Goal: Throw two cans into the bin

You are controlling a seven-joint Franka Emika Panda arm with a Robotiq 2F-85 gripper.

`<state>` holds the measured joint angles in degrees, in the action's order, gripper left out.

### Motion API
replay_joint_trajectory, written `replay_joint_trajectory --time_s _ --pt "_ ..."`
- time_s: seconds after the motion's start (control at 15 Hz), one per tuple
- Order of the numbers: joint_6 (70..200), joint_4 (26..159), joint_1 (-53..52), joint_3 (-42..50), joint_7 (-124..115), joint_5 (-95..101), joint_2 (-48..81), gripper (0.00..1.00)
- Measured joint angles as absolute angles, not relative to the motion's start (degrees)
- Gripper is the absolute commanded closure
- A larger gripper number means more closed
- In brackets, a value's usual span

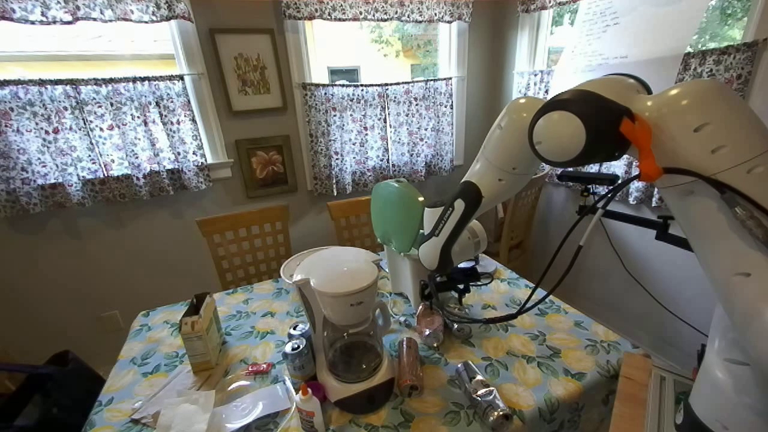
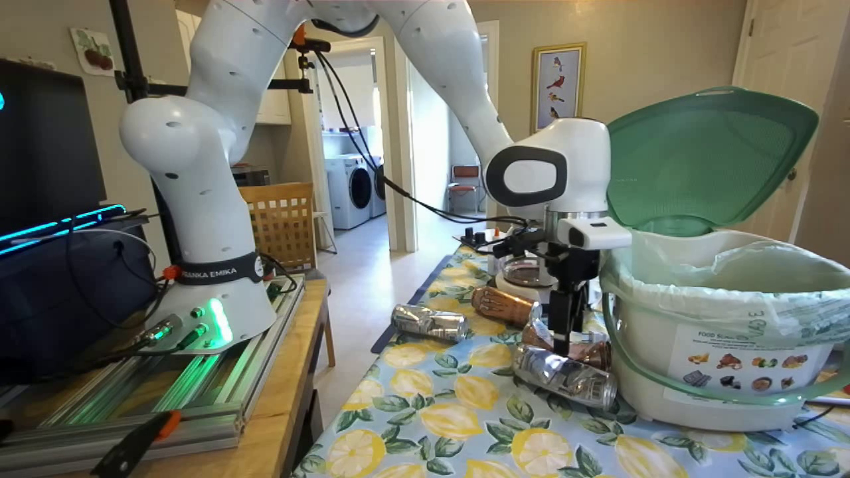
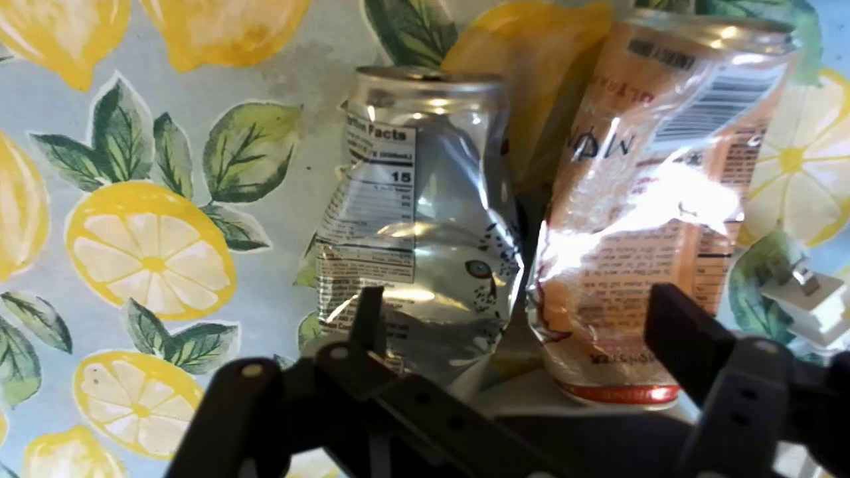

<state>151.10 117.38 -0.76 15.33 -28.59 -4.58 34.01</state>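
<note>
Beside the bin [image 2: 720,362], a crushed silver can [image 2: 564,378] and a crushed orange can [image 2: 594,354] lie side by side on the table. My gripper [image 3: 516,302] is open above this pair. In the wrist view its left finger overlaps the silver can [image 3: 425,252] and its right finger the orange can [image 3: 637,252], with nothing held. The bin's green lid [image 2: 710,153] is raised, and a bag lines its white body. Farther from the bin lie a copper-coloured can [image 1: 410,367] and another crushed silver can [image 1: 485,396].
A coffee maker [image 1: 354,342] with a glass carafe stands near the cans. On its far side are two upright cans [image 1: 299,359], a glue bottle [image 1: 309,413] and a small carton [image 1: 201,336]. A white plug [image 3: 810,302] lies beside the orange can.
</note>
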Motion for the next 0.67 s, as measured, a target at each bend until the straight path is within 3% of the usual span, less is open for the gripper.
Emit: replay_joint_trajectory --time_s 0.67 --pt "151.96 114.94 -0.77 14.38 -25.96 -4.42 37.04 0.00"
